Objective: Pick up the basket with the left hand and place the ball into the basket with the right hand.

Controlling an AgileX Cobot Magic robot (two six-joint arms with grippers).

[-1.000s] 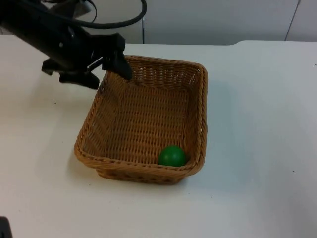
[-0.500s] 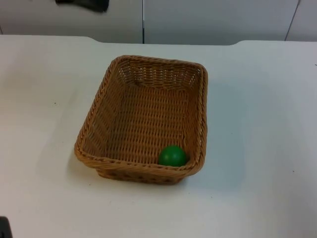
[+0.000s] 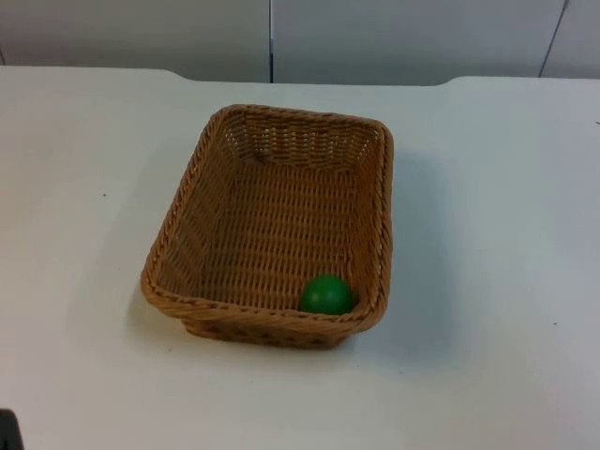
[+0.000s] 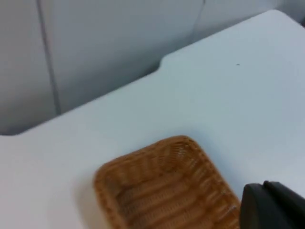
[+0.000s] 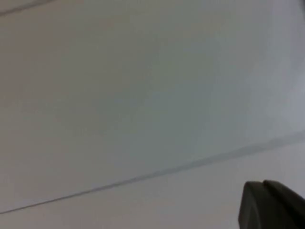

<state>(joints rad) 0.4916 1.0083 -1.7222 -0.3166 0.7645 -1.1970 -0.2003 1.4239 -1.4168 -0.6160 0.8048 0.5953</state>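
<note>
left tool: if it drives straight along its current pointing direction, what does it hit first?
Probably the wicker basket, which sits on the white table right along the left tool's line. Depth is unclear, so it might pass over the rim and meet the table beyond.

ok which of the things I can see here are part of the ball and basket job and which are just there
Part of the job:
- wicker basket, standing on the table
- green ball, lying inside the basket at its near right corner
- left pincer, away from the basket with a fingertip at the edge of its wrist view

Just there:
- white table
- grey partition wall
</note>
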